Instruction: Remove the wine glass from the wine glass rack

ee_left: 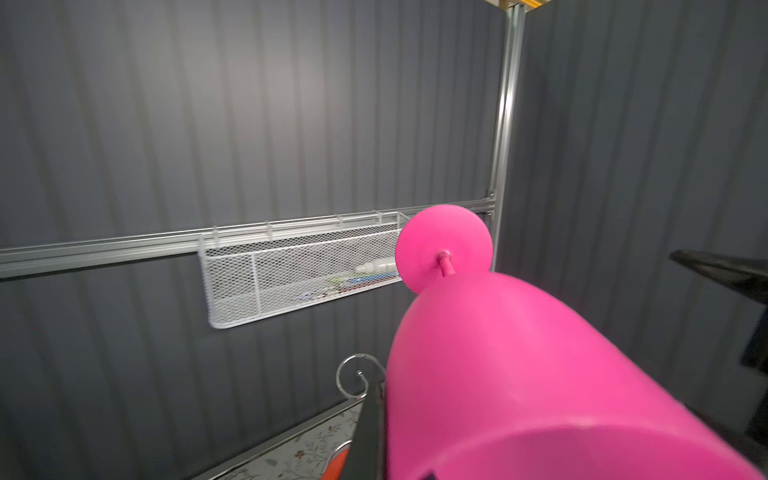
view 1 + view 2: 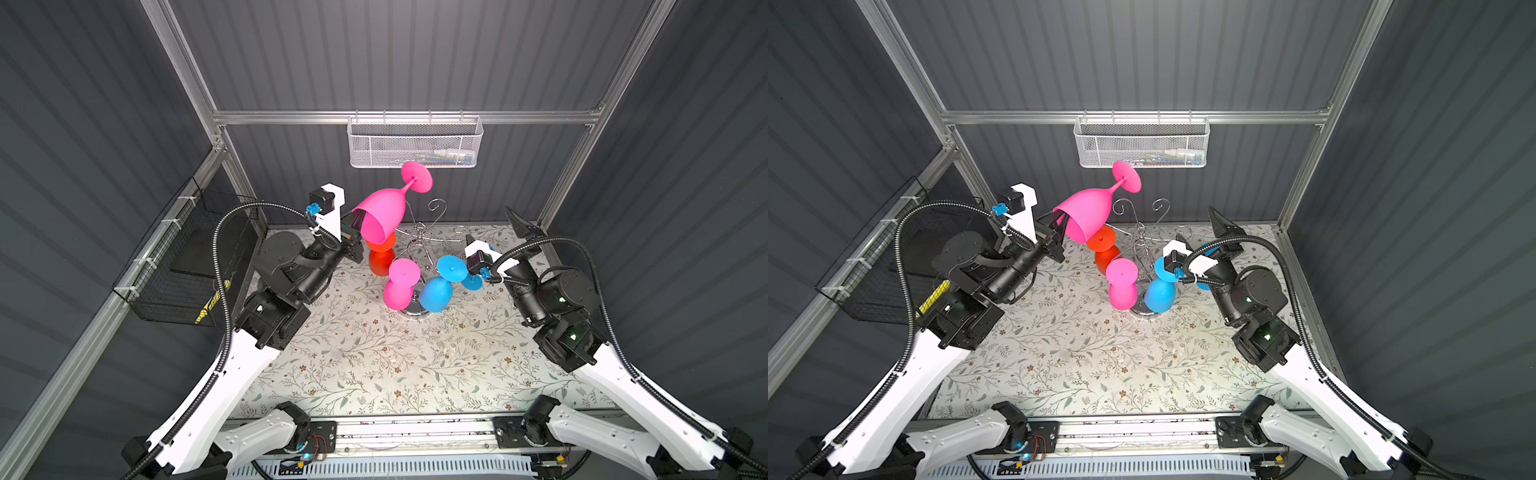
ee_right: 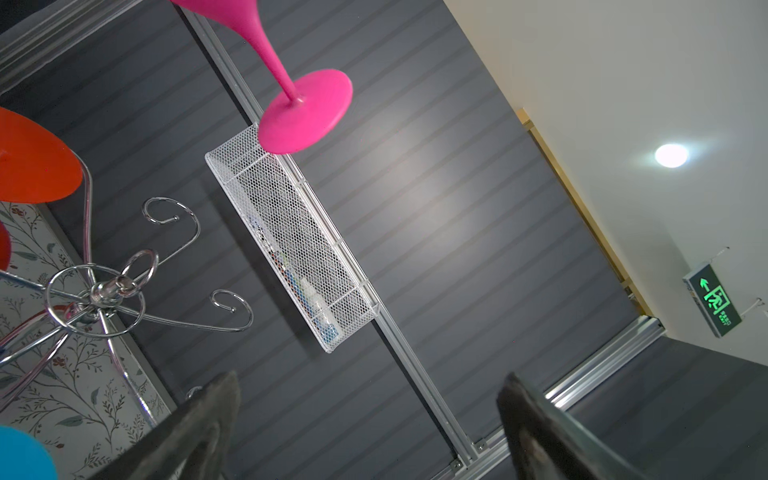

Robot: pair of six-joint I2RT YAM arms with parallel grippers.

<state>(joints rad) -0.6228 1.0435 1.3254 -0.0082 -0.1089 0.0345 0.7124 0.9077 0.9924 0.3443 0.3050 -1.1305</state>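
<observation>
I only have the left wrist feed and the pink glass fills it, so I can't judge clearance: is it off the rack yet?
Observer: Yes. The pink wine glass is tilted in the air, raised clear of the wine glass rack, foot uppermost.
Operator: How is it gripped?
Observer: The left gripper pinches the bowl's rim, one finger inside.
Operator: And the other arm?
Observer: The right gripper is open and empty, beside the rack near a blue glass.
</observation>
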